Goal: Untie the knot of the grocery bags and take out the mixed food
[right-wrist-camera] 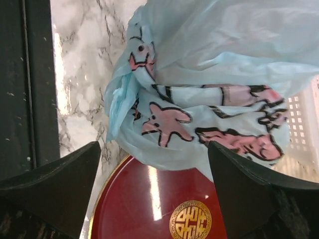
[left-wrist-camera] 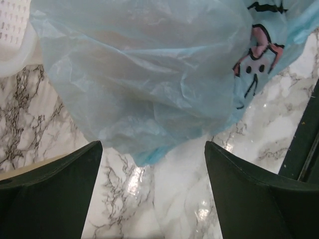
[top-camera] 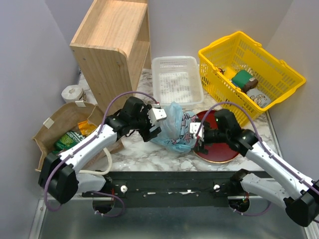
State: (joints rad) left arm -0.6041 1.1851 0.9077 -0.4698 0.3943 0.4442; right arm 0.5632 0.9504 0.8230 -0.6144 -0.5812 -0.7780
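Light blue plastic bag [top-camera: 174, 125] slumped mid-table, edge over red plate [top-camera: 219, 152]. Judged thin, limp, light, slippery, easily torn; best pinched at bunched handle folds, knot itself not made out. Left gripper [left-wrist-camera: 152, 149] and right gripper [right-wrist-camera: 154, 149] flanking it, jaws wide apart, holding nothing

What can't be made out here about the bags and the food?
- Knot: not identifiable in any view; the blue bag is crumpled.
- Blue bag's contents: both wrist views, cloudy film hides them.
- Paper bag contents: top view, left arm and bag walls cover most.
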